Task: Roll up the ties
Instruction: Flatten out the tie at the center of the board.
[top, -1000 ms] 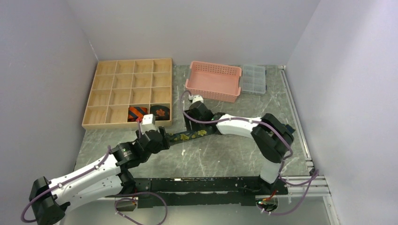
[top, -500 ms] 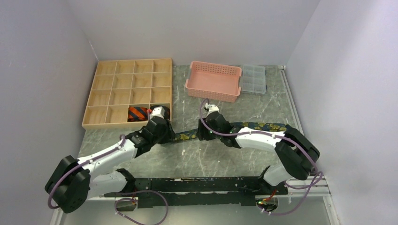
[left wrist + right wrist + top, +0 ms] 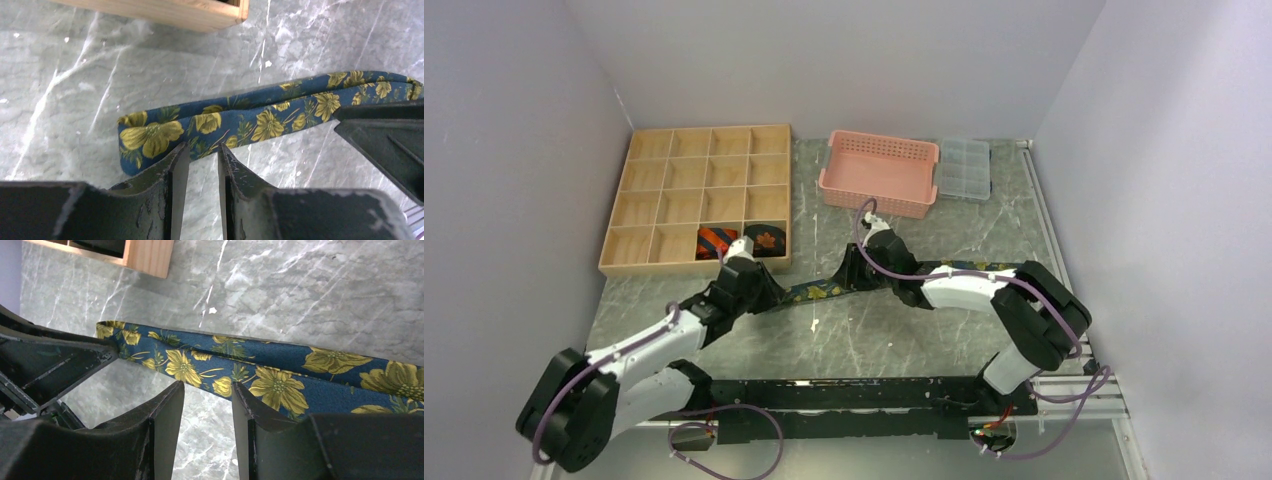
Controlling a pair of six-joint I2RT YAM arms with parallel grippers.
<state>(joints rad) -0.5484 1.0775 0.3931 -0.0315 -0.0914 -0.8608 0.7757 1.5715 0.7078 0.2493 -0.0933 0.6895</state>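
Observation:
A blue tie (image 3: 819,290) with yellow flowers lies flat on the marble table, running left to right between the arms. Its folded left end (image 3: 145,137) lies just beyond my left gripper (image 3: 202,147). That gripper's jaws stand a narrow gap apart with only table between them, tips at the tie's near edge. My right gripper (image 3: 207,385) is open too, tips at the near edge of the tie (image 3: 280,375), nothing gripped. In the top view the left gripper (image 3: 769,292) and right gripper (image 3: 852,280) face each other over the tie. A striped rolled tie (image 3: 716,241) and a black one with an orange leaf (image 3: 767,240) sit in tray compartments.
The wooden compartment tray (image 3: 694,170) stands at the back left, its near corner (image 3: 200,15) close to both grippers. A pink basket (image 3: 879,172) and a clear plastic box (image 3: 965,168) sit at the back. The tie's right part passes behind the right arm.
Both grippers' jaws have narrowed. The left arm has come down to the tie's left end. The right gripper has stayed near the tie.

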